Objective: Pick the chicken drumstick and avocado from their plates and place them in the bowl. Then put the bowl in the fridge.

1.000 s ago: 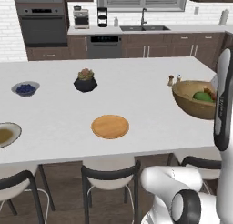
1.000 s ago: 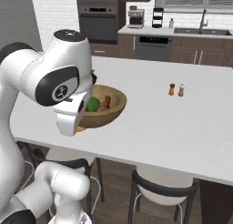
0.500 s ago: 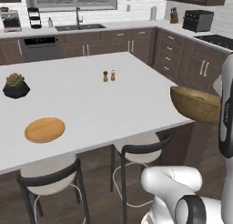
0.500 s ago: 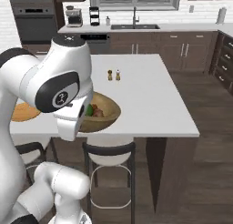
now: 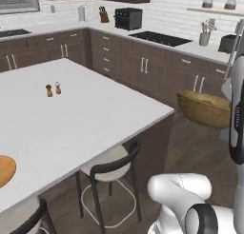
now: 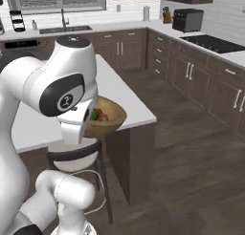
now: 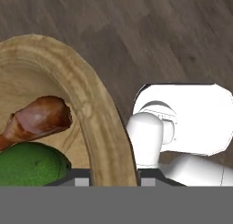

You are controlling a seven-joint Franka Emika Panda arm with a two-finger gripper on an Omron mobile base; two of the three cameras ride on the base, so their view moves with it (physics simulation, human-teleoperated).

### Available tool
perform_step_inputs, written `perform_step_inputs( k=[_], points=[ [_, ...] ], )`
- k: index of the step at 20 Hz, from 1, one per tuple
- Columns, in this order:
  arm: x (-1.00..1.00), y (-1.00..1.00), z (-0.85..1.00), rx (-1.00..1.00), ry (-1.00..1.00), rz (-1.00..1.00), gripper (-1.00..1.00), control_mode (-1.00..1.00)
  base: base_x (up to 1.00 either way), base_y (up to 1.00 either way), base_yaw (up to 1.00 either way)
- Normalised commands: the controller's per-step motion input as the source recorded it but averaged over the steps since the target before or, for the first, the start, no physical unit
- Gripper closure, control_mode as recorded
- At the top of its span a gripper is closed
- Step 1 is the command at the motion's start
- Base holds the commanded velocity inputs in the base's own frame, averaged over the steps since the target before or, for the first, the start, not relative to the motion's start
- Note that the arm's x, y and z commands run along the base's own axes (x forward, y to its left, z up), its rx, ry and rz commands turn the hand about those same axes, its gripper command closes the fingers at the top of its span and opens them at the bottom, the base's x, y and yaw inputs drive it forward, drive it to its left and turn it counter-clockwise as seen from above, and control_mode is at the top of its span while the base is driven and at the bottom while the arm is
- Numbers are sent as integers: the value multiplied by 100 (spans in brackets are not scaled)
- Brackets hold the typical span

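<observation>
While the end effector point(image 7: 111, 180) pinches the bowl point(image 7: 98, 123) rim, the hand view reveals drumstick point(image 7: 38, 119) and avocado point(image 7: 29, 164).

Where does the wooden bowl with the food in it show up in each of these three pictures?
Left base view: the bowl hangs at the right edge, off the counter, above the floor.
Right base view: the bowl sits left of centre, beside the white arm, at the counter's corner.
Hand view: its rim curves through the left half.
Shared landmark: the black toaster oven on the back counter.
</observation>
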Motion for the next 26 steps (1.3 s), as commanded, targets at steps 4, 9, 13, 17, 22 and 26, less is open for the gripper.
perform_step_inputs(
  k=[4, 9, 13, 17, 22, 26],
  points=[
    [0, 0, 0, 0, 0, 0, 100, 100, 0, 0, -68],
    [0, 0, 0, 0, 0, 0, 100, 100, 2, 3, -70],
    [0, 0, 0, 0, 0, 0, 100, 100, 41, 16, -70],
    [0, 0, 0, 0, 0, 0, 100, 100, 88, 12, -56],
    [0, 0, 0, 0, 0, 0, 100, 100, 100, 58, -42],
    [0, 0, 0, 0, 0, 0, 100, 100, 100, 38, -36]
  ],
)
